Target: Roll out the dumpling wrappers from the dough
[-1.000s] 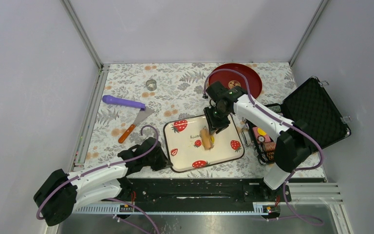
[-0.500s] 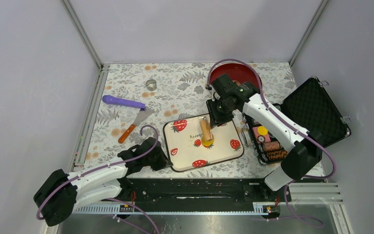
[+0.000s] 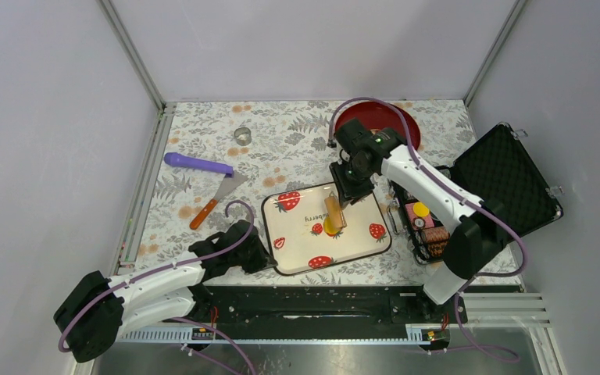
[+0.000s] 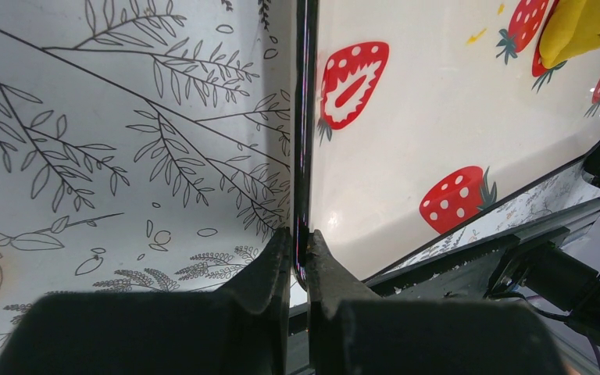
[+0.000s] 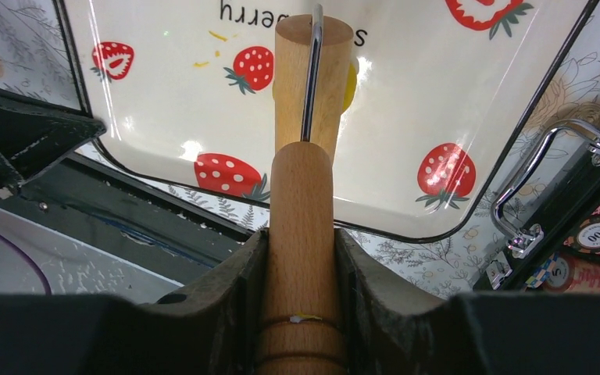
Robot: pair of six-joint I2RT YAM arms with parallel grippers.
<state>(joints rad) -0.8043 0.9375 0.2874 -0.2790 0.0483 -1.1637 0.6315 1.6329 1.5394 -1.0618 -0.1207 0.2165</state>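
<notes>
The yellow dough (image 3: pixel 330 228) lies as a small flattened patch in the middle of the strawberry-print tray (image 3: pixel 359 244). The wooden roller (image 3: pixel 333 211) is held above the dough, and my right gripper (image 3: pixel 350 190) is shut on its handle. From the right wrist, the handle (image 5: pixel 302 203) sits between the fingers (image 5: pixel 250 266), and dough (image 5: pixel 351 82) peeks out beside the roller head. My left gripper (image 4: pixel 299 248) is shut on the tray's left rim (image 4: pixel 303 117); the dough (image 4: pixel 586 27) shows at the top right. No dumpling wrappers are in view.
A red plate (image 3: pixel 394 125) sits at the back right. An open black case (image 3: pixel 508 183) holding chips stands right of the tray, its metal handle (image 5: pixel 547 180) close to the tray's edge. A purple tool (image 3: pixel 197 164), a spatula (image 3: pixel 217 197) and a small metal ring (image 3: pixel 242 134) lie at the left.
My right gripper raised the roller a little. The left arm and tray have not moved.
</notes>
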